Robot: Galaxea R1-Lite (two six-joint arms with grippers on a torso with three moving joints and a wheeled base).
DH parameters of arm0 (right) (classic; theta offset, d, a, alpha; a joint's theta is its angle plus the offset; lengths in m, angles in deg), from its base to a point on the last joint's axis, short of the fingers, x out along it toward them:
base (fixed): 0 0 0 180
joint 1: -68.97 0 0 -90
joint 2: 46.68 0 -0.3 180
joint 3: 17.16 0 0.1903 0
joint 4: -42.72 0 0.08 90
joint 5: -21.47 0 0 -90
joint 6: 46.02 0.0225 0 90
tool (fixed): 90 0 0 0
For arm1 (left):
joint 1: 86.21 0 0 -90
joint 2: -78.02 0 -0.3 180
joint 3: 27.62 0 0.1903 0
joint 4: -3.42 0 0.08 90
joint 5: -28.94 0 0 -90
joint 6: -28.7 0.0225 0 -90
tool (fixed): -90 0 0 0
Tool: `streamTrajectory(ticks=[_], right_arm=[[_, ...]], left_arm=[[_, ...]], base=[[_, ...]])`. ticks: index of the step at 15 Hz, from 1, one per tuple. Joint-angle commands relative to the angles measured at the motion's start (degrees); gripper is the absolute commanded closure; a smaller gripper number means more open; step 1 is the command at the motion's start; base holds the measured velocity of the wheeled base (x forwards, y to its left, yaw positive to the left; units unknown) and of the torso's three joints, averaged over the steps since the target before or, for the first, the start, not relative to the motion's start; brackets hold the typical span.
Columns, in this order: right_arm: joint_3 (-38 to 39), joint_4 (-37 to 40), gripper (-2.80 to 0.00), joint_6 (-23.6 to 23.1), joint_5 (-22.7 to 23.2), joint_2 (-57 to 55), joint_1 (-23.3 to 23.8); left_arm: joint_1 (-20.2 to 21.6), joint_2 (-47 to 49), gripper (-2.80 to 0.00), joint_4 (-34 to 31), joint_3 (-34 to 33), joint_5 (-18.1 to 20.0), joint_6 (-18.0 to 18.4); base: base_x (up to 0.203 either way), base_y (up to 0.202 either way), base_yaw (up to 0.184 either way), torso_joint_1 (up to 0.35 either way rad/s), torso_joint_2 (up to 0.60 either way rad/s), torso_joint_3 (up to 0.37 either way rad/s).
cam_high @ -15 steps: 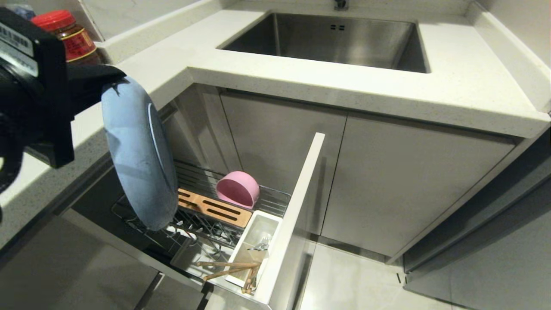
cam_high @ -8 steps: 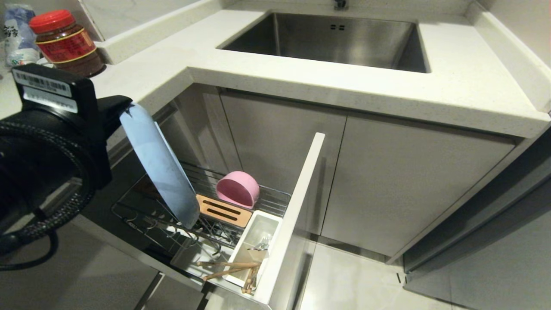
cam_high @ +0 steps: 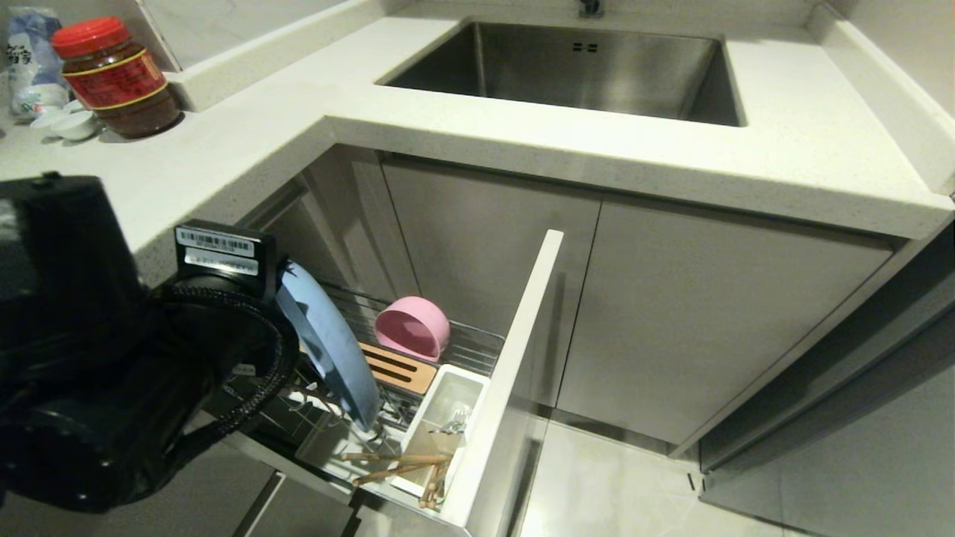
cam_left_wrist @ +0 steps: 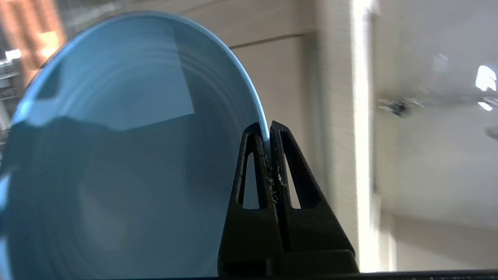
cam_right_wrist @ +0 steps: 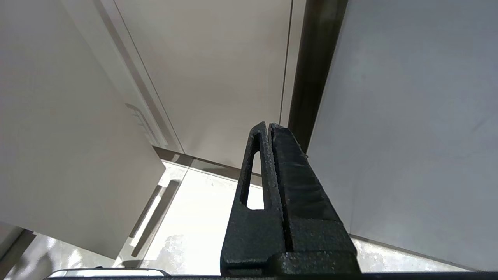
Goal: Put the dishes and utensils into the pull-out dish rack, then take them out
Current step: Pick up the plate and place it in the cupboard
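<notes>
A white barcode sticker [cam_high: 217, 242] sits on the black housing of the left arm; its print is too small to read. The red-lidded jar of dark sauce [cam_high: 116, 77] on the pale speckled bench [cam_high: 522, 142] carries a red and yellow label whose writing cannot be made out, and the blue-and-white packet [cam_high: 30, 60] behind it shows characters too small to read. Small white saucers [cam_high: 71, 123] lie just beside the jar.

The left tool [cam_left_wrist: 269, 134] is clenched on the rim of the large round light-blue shallow plate [cam_high: 328, 347], which stands on edge, tilted, over the chrome wire pull-out dish rack [cam_high: 477, 343] with its lower edge down among the prongs. The arm's bulk and black cable hide the near part of the rack. Beyond the plate lie the slotted wooden strip [cam_high: 399, 367] and the matte pink round bowl [cam_high: 412, 328], tipped on its side. The white plastic utensil bin [cam_high: 448, 403] holds the silver metal fork [cam_high: 453, 425]; the light-wood chopsticks [cam_high: 395, 462] lie across its near end. The steel sink [cam_high: 574, 67] is set into the bench.

The right tool [cam_right_wrist: 268, 130] is clenched on nothing, facing grey cabinet doors [cam_right_wrist: 218, 77].
</notes>
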Motion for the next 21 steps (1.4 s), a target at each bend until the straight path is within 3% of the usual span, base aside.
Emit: streamTrajectory(ticks=[1, 8, 12, 21], right_arm=[[1.5, 0.0, 0.0, 0.0, 0.0, 0.0, 0.0], [1.5, -0.1, 0.0, 0.0, 0.0, 0.0, 0.0], [1.5, -0.1, 0.0, 0.0, 0.0, 0.0, 0.0], [1.5, 0.0, 0.0, 0.0, 0.0, 0.0, 0.0]], left_arm=[[2.1, 4.5, 0.0, 0.2, -1.6, -0.6, -5.3], [7.6, 8.7, 0.0, 1.3, -1.7, 0.5, -13.6], [9.5, 8.7, 0.0, 4.1, -1.8, 2.2, -14.0], [11.4, 10.8, 0.0, 3.1, -2.8, 2.7, -14.6]], base=[[0.0, 0.0, 0.0, 0.0, 0.0, 0.0], [0.0, 0.0, 0.0, 0.0, 0.0, 0.0], [0.0, 0.0, 0.0, 0.0, 0.0, 0.0], [0.0, 0.0, 0.0, 0.0, 0.0, 0.0]])
